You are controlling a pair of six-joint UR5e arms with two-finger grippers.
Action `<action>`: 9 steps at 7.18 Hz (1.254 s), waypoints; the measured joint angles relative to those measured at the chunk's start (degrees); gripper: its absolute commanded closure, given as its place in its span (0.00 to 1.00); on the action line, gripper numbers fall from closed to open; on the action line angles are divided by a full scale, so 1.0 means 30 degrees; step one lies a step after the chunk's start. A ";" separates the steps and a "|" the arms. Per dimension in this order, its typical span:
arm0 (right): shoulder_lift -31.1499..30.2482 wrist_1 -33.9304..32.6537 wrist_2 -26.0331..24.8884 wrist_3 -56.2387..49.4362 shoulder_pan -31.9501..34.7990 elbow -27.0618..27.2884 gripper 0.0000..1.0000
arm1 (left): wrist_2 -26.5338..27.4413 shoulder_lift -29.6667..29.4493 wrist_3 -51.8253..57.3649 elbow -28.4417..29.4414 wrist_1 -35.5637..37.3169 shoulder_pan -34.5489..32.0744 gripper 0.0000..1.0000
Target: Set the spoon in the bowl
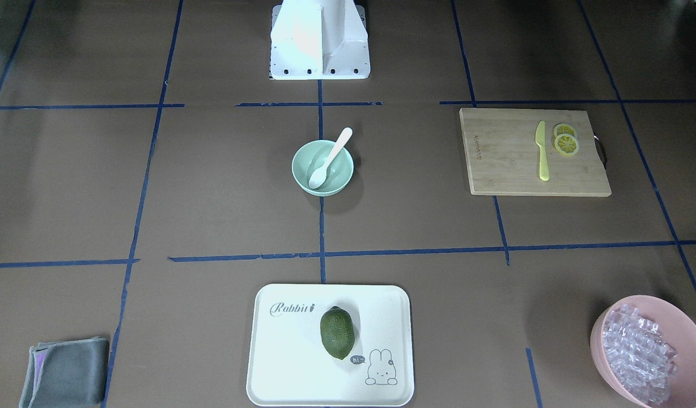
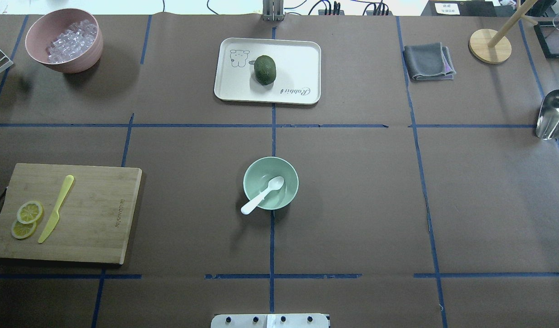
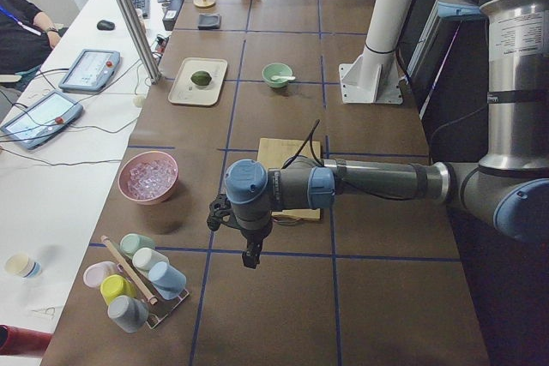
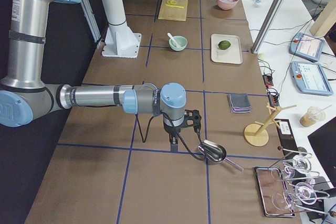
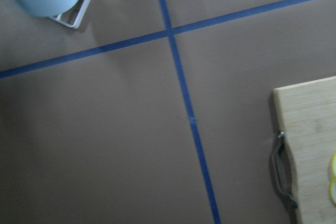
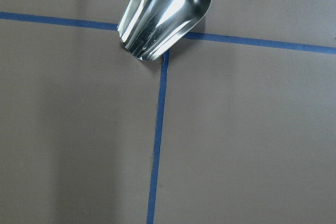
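Placement judged complete: the spoon (image 1: 329,160) lies in the bowl (image 1: 332,190) at the middle of the desk (image 1: 212,198), scoop on the bowl's floor, handle leaning over the rim. The left hand (image 3: 250,253) and right hand (image 4: 173,141) hang at opposite desk ends, well apart from the bowl; whether their fingers are apart or together cannot be told. No step appears outstanding.

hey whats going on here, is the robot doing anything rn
Nothing is being handled at this moment. The white spoon lies in the mint-green bowl at the middle of the table, its scoop inside and its handle leaning out over the rim, so the placing looks done. Both arms are out at the table's ends: the left gripper hangs beside the cutting board, the right gripper next to the metal scoop. Whether they are open or shut cannot be told.
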 measured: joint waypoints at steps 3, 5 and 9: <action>-0.0018 -0.0015 0.0016 0.0000 0.0000 -0.0041 0.00 | -0.0035 0.0101 0.0043 0.0241 -0.0014 0.0016 0.00; -0.0036 -0.0013 0.0054 -0.0018 0.0000 -0.0067 0.00 | -0.0059 0.0134 0.0081 0.0379 -0.0011 0.0026 0.00; -0.0030 -0.0026 -0.0026 -0.0030 -0.0206 -0.0091 0.00 | -0.0131 0.0095 0.0108 0.0510 -0.0143 0.0102 0.00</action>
